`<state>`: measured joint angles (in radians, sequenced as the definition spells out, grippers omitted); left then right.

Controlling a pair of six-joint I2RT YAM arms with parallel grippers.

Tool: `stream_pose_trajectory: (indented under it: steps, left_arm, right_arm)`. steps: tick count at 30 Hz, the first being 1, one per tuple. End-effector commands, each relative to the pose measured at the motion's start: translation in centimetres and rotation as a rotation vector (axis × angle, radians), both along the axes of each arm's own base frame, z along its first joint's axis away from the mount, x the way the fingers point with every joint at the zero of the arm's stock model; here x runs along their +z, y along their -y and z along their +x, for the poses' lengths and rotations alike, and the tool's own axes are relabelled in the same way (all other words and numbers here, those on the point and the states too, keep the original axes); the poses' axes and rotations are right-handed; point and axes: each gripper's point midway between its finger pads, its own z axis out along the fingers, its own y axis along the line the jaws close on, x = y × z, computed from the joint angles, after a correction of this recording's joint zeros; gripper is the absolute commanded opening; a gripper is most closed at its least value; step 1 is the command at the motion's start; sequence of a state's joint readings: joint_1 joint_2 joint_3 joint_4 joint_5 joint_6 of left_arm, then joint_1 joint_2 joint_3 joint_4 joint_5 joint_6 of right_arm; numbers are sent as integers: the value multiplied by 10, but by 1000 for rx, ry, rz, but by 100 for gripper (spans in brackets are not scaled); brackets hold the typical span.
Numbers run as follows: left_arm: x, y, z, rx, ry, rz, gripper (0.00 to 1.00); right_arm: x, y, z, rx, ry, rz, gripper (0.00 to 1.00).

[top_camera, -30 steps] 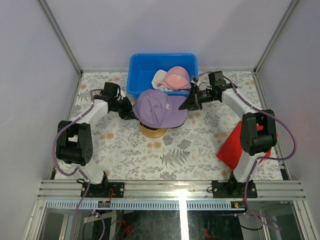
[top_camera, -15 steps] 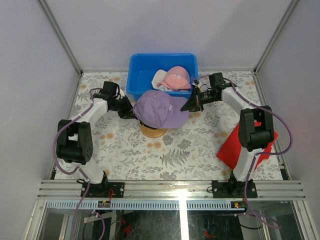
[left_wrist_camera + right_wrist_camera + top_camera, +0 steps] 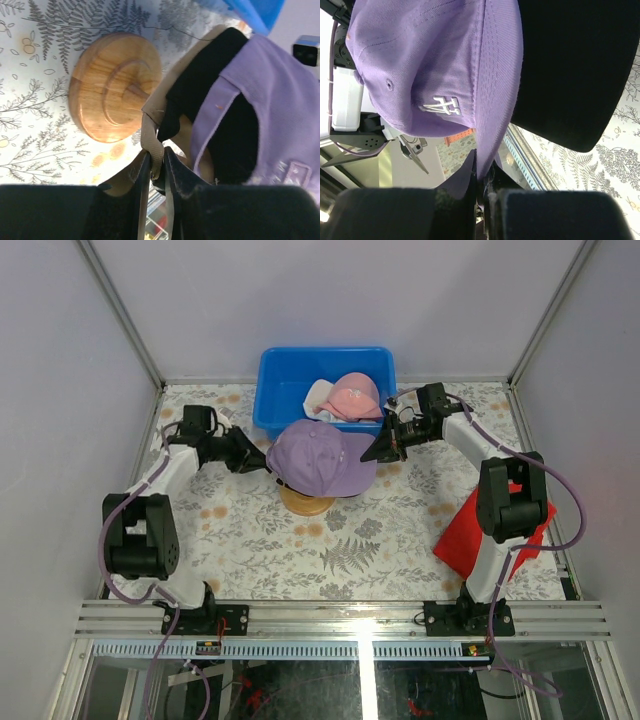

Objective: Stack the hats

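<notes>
In the lower half of the overhead view I see the table. Its fern-print cover is bare between the two arm bases, which leaves open room there. A red cloth lies at the lower right, partly under the right arm.

At centre frame a wooden stand carries the lavender cap. In the left wrist view a black cap and a tan cap sit layered beneath it.

The left arm reaches in from the left edge. The left gripper has its jaws nearly together, pinching the tan cap's back strap. The right arm bends in from the right. The right gripper is clamped tight on the lavender cap's brim.

Just beyond the stack, at upper centre, a blue bin holds a pink cap lying on top of a white cap.
</notes>
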<state>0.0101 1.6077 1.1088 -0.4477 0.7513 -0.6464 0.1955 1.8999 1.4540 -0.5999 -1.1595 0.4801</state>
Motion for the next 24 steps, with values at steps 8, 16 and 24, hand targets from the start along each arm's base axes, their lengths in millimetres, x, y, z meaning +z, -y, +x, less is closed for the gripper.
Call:
stream_pose_trajectory:
  steps: [8, 16, 24]
  left_arm:
    - [57, -2, -2, 5, 152, -264, 39]
    - [60, -1, -3, -1, 160, -272, 50]
    - [57, -5, -6, 13, 156, -282, 46]
  right_arm:
    - [-11, -2, -2, 2, -12, -92, 0]
    - [-12, -4, -4, 9, -12, -95, 0]
    - [-13, -5, -4, 13, -14, -96, 0]
